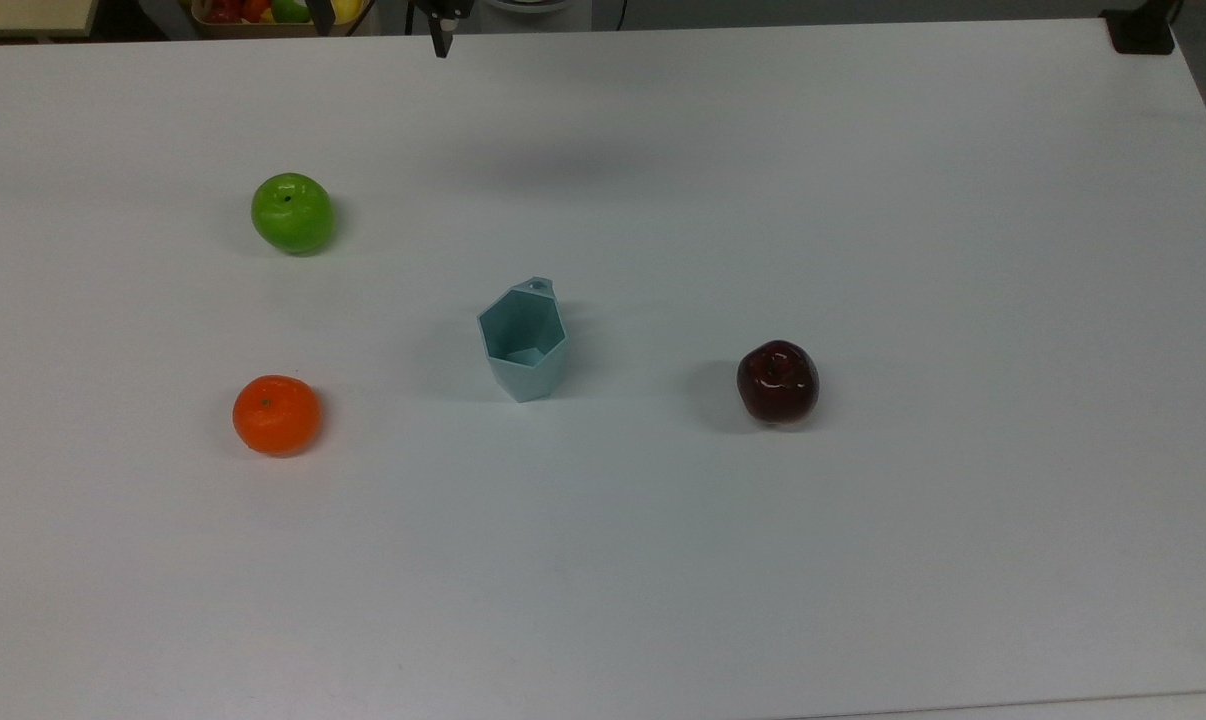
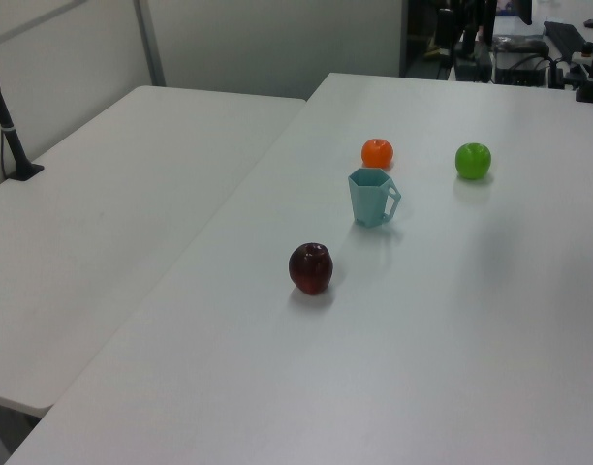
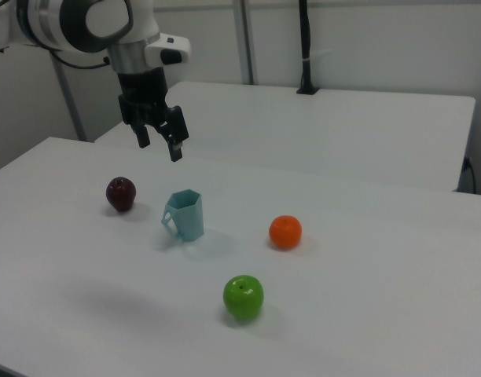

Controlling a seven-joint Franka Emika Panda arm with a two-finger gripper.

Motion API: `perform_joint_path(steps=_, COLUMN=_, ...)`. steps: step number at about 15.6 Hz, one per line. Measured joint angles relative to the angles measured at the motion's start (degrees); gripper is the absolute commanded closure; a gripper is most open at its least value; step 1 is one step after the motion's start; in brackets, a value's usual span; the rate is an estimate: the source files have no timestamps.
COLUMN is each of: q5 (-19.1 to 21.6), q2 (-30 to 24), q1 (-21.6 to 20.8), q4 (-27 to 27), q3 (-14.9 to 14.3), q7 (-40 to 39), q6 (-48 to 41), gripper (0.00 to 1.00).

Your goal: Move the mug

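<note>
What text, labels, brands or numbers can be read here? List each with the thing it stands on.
None: no readable text anywhere.
The mug: plain teal, no print.
Green apple, orange, dark red apple: no stickers or marks.
The arm's pincer and white table: no legible lettering.

brightness: even and bright, white table (image 1: 863, 560) looks a bit washed out with a cool tint in the top view
light source: seems overhead, diffuse
shadows: soft and faint, a small one left of the red apple (image 1: 778, 381) in the top view, a broad blurry patch on the far tabletop
glare: small highlights on the red apple
focus: slightly soft, background murkier
</note>
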State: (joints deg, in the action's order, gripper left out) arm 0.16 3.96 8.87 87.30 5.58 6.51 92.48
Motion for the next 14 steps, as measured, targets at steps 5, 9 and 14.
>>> perform_joint_path(steps=5, q5=0.0, q2=-0.25, q1=0.85, q4=-0.47, q3=-0.03, q7=0.0, q6=0.0, gripper=0.0)
perform_joint_path(steps=9, q5=0.09, q2=-0.31, q1=1.47, q4=-0.63, q3=-0.05, q7=0.0, q6=0.0, gripper=0.0)
perform_joint_path(steps=14, q5=2.33, q2=-0.3, q1=1.48, q4=-0.63, q3=-0.05, q7=0.0, q6=0.0, gripper=0.0)
